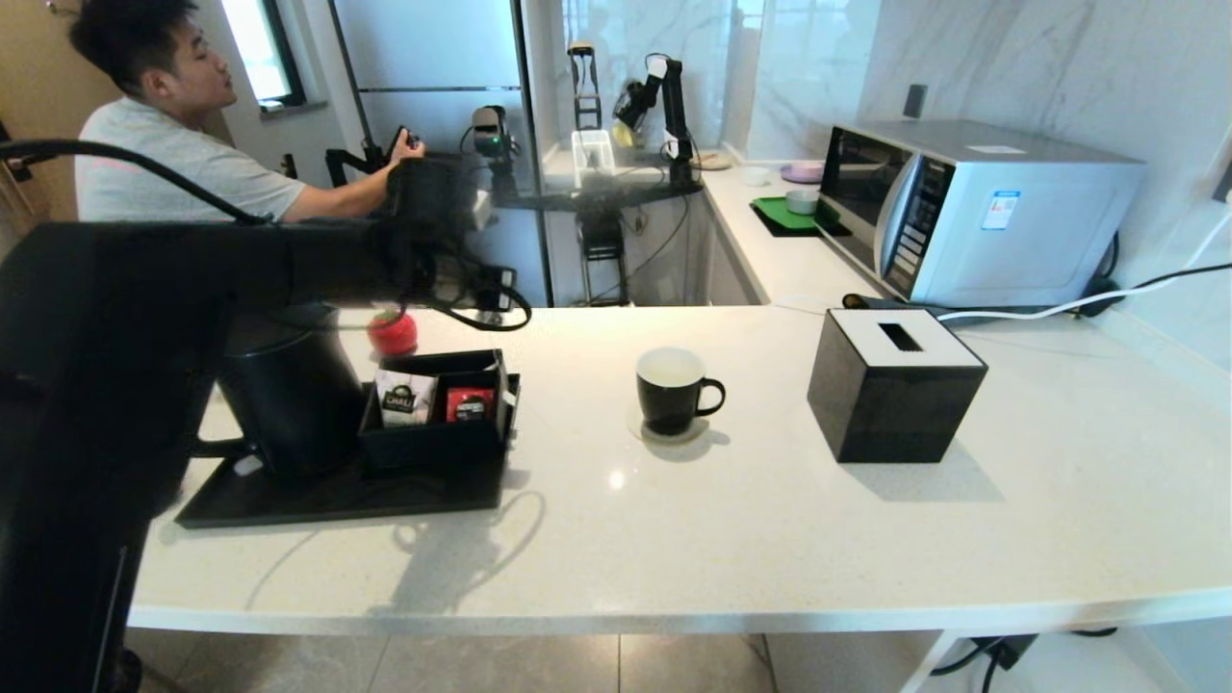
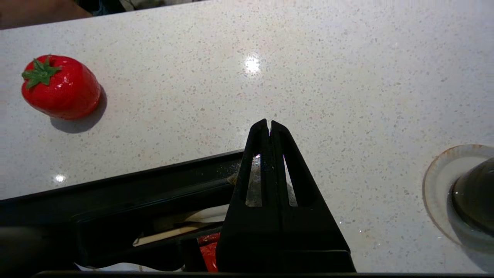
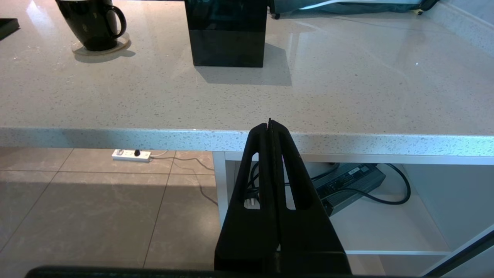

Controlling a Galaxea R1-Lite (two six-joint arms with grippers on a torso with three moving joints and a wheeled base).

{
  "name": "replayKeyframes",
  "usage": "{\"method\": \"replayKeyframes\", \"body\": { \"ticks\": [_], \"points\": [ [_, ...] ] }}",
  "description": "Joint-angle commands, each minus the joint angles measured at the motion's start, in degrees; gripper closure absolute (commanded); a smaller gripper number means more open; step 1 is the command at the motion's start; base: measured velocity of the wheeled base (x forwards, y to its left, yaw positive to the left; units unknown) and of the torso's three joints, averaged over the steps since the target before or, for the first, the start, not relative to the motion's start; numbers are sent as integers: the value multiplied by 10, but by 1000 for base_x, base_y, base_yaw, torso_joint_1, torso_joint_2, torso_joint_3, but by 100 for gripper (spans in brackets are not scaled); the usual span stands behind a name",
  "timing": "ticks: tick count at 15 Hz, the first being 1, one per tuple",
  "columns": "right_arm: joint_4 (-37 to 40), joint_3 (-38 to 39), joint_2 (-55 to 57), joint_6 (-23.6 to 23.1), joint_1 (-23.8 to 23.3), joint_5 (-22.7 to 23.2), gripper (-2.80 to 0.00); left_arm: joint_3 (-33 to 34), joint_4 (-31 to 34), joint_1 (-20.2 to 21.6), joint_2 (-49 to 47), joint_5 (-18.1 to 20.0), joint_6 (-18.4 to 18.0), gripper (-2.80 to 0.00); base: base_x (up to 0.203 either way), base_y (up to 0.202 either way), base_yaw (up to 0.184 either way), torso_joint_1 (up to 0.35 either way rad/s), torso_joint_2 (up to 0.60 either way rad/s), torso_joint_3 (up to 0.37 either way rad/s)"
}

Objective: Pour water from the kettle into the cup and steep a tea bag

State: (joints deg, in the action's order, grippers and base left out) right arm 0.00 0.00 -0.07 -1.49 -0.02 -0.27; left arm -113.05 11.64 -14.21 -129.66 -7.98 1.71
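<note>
While tomato [image 2: 60,86] flanks tray [image 2: 115,185] — tissue box [image 1: 895,383] beside cup [image 1: 671,390].

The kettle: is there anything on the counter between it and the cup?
Yes. The black box with sachets sits on the tray right beside the kettle, toward the cup. Past it, bare counter.

Left arm [image 1: 144,279]: broad matte black casing with a black cable [image 1: 125,164] arching over it and further black wiring looped near the wrist. Left gripper [image 2: 269,125] and right gripper [image 3: 269,124]: alike, two flat black tapering fingers with elongated cut-out slots; a faint pink glint inside may be a marking.
</note>
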Motion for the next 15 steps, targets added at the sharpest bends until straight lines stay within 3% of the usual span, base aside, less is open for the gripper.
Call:
{"method": "replayKeyframes", "body": {
  "ticks": [1,10,13,15],
  "points": [
    [0,0,1,-1,0,0,0,0,0,1,18,1,1,0,0,0,0,0,0,0],
    [0,0,1,0,0,0,0,0,-23,10,46,2,1,0,0,0,0,0,0,0],
    [0,0,1,0,0,0,0,0,-23,13,56,2,24,0,0,0,0,0,0,0],
    [1,0,1,-24,0,6,0,-1,-23,11,62,2,25,0,0,0,0,0,0,0]
  ]
}}
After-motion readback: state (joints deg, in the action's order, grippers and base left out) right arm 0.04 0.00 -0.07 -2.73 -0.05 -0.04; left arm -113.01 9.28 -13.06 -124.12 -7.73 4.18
